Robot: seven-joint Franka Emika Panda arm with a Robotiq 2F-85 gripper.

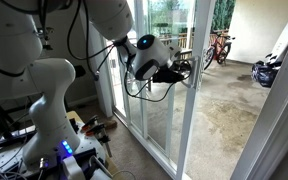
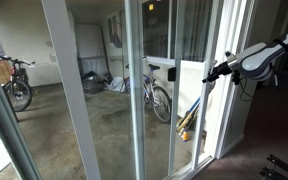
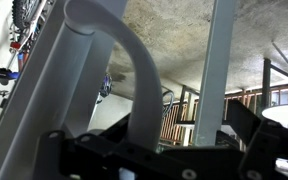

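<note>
A white sliding glass door [image 1: 190,110] stands in its frame, with a curved white handle [image 3: 134,70] on it. In both exterior views my black gripper [image 1: 181,72] [image 2: 214,71] is up against the door's edge at handle height. In the wrist view the handle rises between the gripper's [image 3: 159,135] two dark fingers. The jaws stand wide apart, one finger [image 3: 249,125] well clear of the handle, so the gripper is open around it. The door post [image 3: 216,70] runs upright just behind.
Beyond the glass is a concrete patio with bicycles [image 1: 218,47] [image 2: 156,95] [image 2: 14,82] and a wooden railing [image 3: 184,115]. My white arm base [image 1: 44,110] and cables [image 1: 14,150] fill the indoor side. Fixed glass panels [image 2: 94,100] flank the door.
</note>
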